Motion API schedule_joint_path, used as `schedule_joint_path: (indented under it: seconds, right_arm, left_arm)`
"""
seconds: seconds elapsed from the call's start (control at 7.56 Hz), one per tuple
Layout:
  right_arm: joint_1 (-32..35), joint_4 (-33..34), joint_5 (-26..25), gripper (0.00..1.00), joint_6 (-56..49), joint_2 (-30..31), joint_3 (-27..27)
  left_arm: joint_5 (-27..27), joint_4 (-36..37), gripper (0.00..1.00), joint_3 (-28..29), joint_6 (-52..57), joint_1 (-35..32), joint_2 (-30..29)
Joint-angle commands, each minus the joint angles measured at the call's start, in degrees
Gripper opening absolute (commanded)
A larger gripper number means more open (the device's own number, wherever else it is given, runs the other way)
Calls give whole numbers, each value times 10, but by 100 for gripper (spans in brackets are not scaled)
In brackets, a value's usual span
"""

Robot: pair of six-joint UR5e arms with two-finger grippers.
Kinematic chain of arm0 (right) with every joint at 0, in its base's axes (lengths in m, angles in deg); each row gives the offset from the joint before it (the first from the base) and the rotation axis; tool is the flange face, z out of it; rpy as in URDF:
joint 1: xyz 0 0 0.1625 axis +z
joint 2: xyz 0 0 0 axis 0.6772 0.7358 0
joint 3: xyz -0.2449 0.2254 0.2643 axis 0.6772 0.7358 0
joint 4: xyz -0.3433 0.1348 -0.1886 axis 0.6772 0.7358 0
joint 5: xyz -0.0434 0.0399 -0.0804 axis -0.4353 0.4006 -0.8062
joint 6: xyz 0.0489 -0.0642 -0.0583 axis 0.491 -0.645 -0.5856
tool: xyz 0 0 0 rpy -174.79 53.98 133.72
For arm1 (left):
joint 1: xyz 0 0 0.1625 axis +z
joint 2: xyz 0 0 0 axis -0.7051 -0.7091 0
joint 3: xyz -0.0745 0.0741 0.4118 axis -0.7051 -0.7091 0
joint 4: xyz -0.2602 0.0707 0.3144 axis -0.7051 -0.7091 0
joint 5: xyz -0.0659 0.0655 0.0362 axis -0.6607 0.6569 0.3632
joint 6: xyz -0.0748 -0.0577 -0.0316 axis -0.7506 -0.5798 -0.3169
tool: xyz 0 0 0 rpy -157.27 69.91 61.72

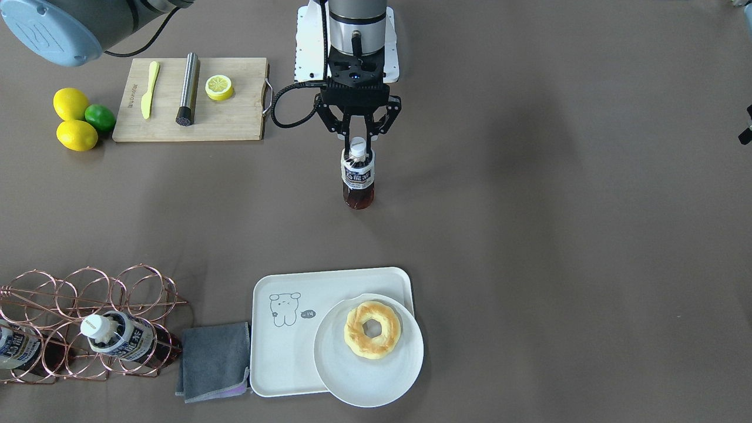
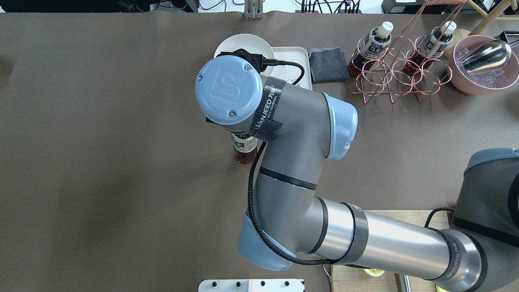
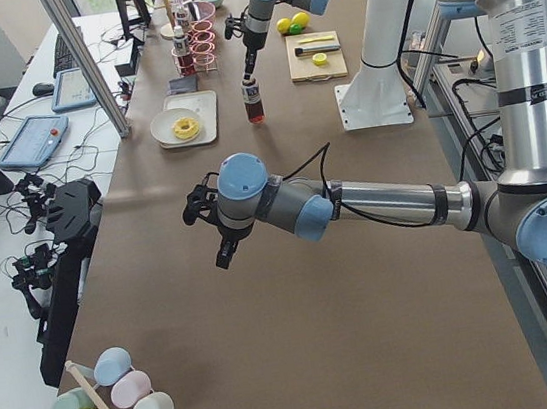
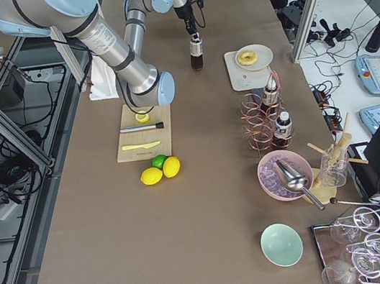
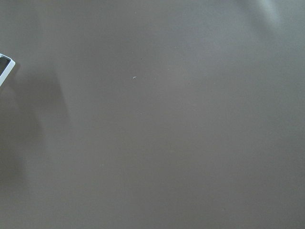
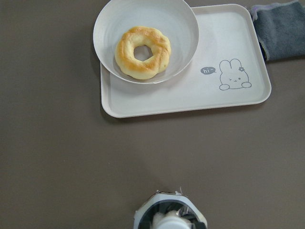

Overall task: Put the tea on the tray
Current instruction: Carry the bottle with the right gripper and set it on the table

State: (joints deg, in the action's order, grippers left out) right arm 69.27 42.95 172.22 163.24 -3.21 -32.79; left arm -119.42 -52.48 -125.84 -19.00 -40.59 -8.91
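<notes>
The tea bottle (image 1: 358, 176), with dark red-brown liquid, a white cap and a blue-white label, is upright at mid-table. My right gripper (image 1: 359, 136) comes down from above and is shut on its neck and cap. I cannot tell whether its base touches the table. The bottle's cap shows at the bottom of the right wrist view (image 6: 170, 217). The cream tray (image 1: 282, 352) lies ahead of it, also in the right wrist view (image 6: 190, 95). A white plate (image 1: 376, 382) with a ring pastry (image 1: 372, 329) overlaps the tray. My left gripper (image 3: 221, 252) hangs over bare table; I cannot tell its state.
A copper wire rack (image 1: 88, 294) holds two alike bottles (image 1: 126, 339) beside a grey cloth (image 1: 214, 361) that touches the tray. A wooden board (image 1: 235, 117) with a knife, a metal rod and a lemon slice, plus lemons (image 1: 76, 135) and a lime, lies near my base.
</notes>
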Motion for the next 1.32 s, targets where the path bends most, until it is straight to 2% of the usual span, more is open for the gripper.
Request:
schedule_joint_path:
  seconds: [0.0, 0.26, 0.4, 0.53, 0.66, 1.06, 1.19]
  right_arm:
    - [-1, -5, 0, 0, 0, 2, 1]
    - [-1, -5, 1, 0, -3, 3, 1]
    - [-1, -13, 1, 7, -5, 7, 0]
    - [-2, -34, 0, 84, -2, 21, 0]
    - [-2, -37, 0, 99, -3, 25, 0]
    - [18, -38, 8, 100, -10, 20, -8]
    - [46, -37, 38, 100, -29, 22, -9]
  left_arm:
    - [0, 0, 99, 0, 0, 1, 0]
    - [0, 0, 99, 1, 0, 5, 0]
    - [0, 0, 99, 0, 0, 5, 0]
    - [0, 0, 99, 1, 0, 5, 0]
    - [0, -1, 99, 0, 0, 5, 0]
    - [0, 3, 99, -4, -13, 5, -9]
    - [0, 2, 99, -11, -61, 14, -32]
